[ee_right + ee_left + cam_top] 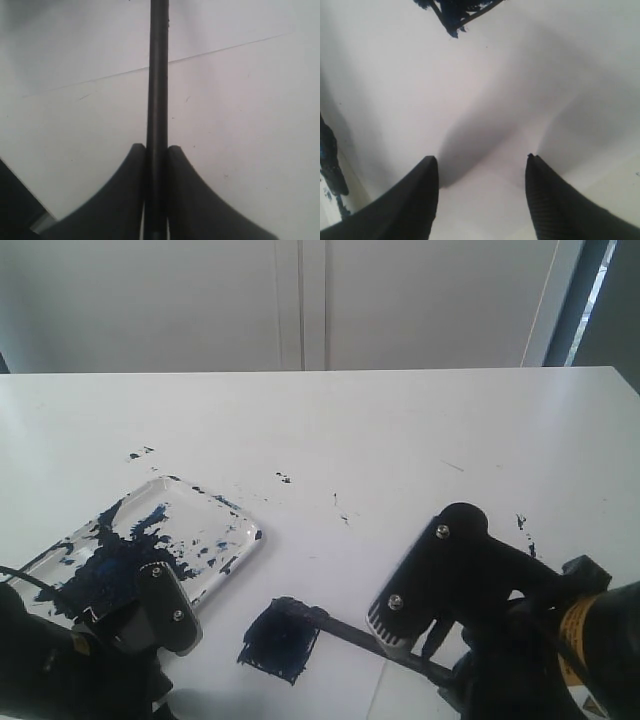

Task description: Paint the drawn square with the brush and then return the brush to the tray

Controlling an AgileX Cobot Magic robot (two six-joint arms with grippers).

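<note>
The drawn square [280, 640] lies on the white paper, filled with dark blue paint; a corner of it shows in the left wrist view [457, 12]. The brush [355, 632] slants from that square's upper right corner back to my right gripper [157, 148], which is shut on the black handle [158, 75]. In the exterior view the right gripper's fingertips show at the brush handle. The tray [150, 545], clear and blotched dark blue, sits left of the square. My left gripper [482, 159] hangs open over bare paper near the tray, nothing between its fingers.
Small dark paint specks [284, 478] dot the white table [400, 430] beyond the tray and at the right [521, 523]. A paper edge line [225, 50] crosses the right wrist view. A wall stands behind the table's far edge.
</note>
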